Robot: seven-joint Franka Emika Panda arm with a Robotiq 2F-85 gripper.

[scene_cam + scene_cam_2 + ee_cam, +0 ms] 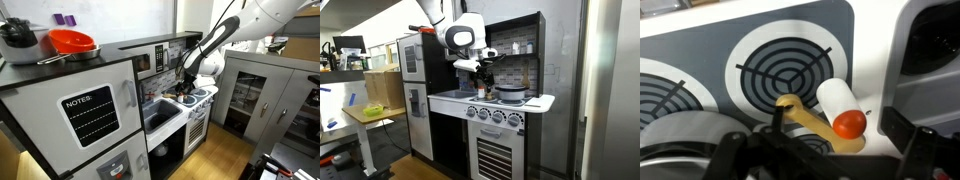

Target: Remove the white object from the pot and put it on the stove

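The white object (833, 98) is a short white cylinder with a red-orange end. It stands upright on the white stove (868, 60), next to a tan spoon-like piece (805, 118), beside a round dark burner (785, 68). My gripper (820, 152) hovers just over it, its dark fingers spread wide on either side, open and empty. In both exterior views the gripper (480, 82) (187, 88) hangs low over the stove (540, 100). The small silver pot (511, 95) stands on a burner beside the gripper. A shiny curved edge (675, 130) at the wrist view's lower left looks like its rim.
A silver pot (18, 42) with a black lid and a red-orange bowl (72, 42) sit on top of the toy fridge. A sink (158, 112) lies beside the stove. Knobs (495, 117) line the stove's front, and the kitchen's back wall (525, 50) rises close behind.
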